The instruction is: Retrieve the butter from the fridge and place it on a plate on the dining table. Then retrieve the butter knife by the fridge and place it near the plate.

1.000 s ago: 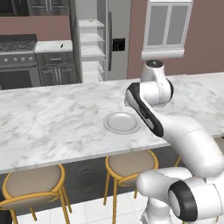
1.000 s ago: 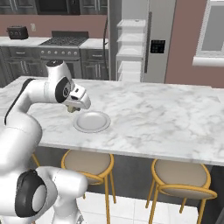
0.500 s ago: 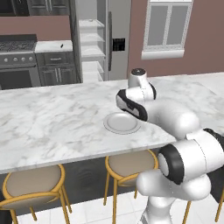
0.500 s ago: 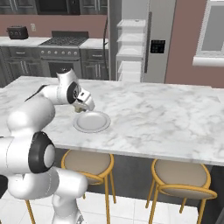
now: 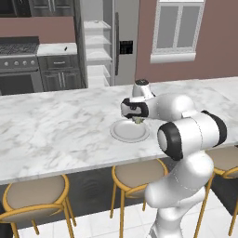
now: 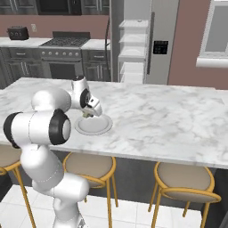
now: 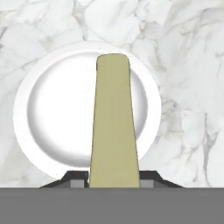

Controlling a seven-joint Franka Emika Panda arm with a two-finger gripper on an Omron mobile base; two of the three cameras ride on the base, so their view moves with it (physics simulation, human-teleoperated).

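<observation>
Above plate [image 7: 39,131]: gripper [image 7: 113,179] clamps butter [image 7: 113,122]; no writing legible.

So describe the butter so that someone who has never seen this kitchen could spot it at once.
Find the long marble dining table with tan stools, then the round light-grey plate near its front edge. Just above the plate, the white arm's claw grips the butter: a small pale yellow-green stick, the only coloured thing against the white marble and plate.

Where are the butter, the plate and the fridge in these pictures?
butter [image 7: 113,122], hand view, middle of the stick.
plate [image 7: 41,109], hand view, bare inner surface, left of the stick.
fridge [image 5: 124,28], left base view, grey closed door.
</observation>
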